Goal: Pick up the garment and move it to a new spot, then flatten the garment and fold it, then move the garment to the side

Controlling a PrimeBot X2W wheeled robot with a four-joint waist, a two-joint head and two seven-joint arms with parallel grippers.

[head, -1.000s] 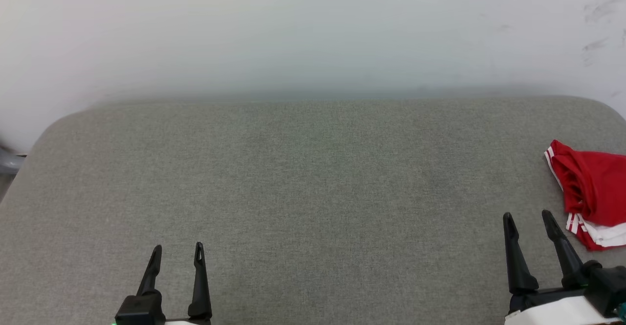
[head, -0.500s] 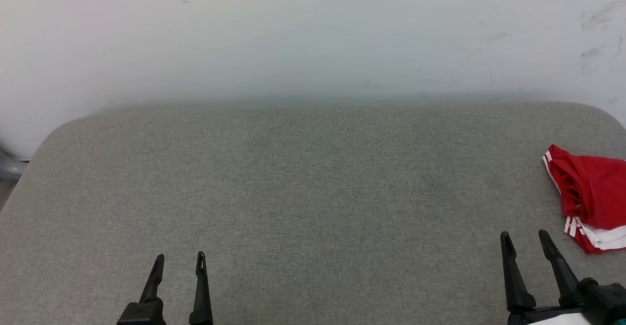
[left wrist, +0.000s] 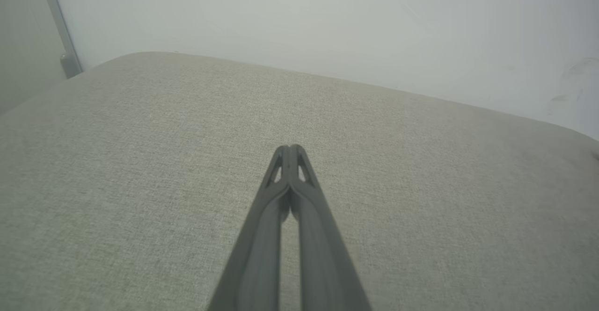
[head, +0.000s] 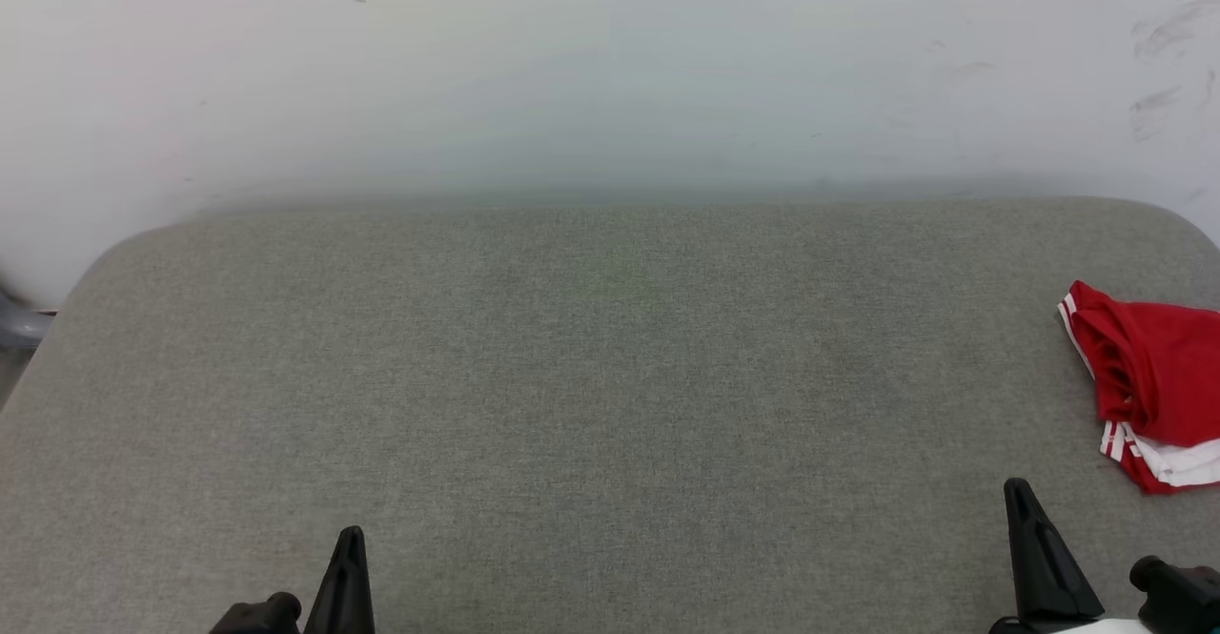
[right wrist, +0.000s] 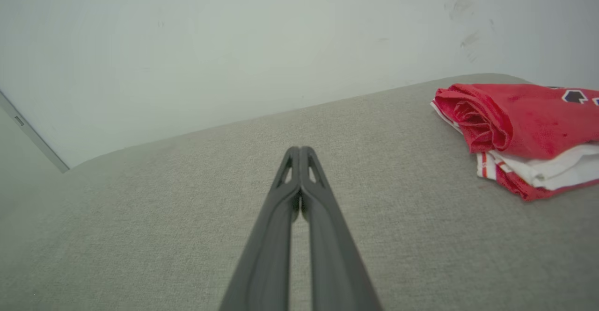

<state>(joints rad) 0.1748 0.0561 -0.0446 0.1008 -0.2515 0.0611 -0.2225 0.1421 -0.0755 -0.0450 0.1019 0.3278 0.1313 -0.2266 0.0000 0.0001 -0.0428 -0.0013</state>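
Note:
The garment (head: 1158,381), red with white sleeve fabric and striped trim, lies folded in a small stack at the right edge of the grey cushioned surface (head: 610,377). In the right wrist view the garment (right wrist: 519,128) sits off to the upper right of my right gripper (right wrist: 300,150), apart from it. That gripper is shut with nothing between its fingertips. In the head view my right gripper (head: 1018,489) stands low at the right, below and left of the garment. My left gripper (head: 351,534) is low at the left, and the left gripper (left wrist: 289,148) is shut and empty above bare fabric.
A pale wall (head: 610,71) rises right behind the surface. The surface has rounded far corners. A grey metal piece (head: 19,324) shows beyond its left edge.
Both grippers have gone from open to shut and have drawn back toward the bottom of the head view. The garment has stayed in place.

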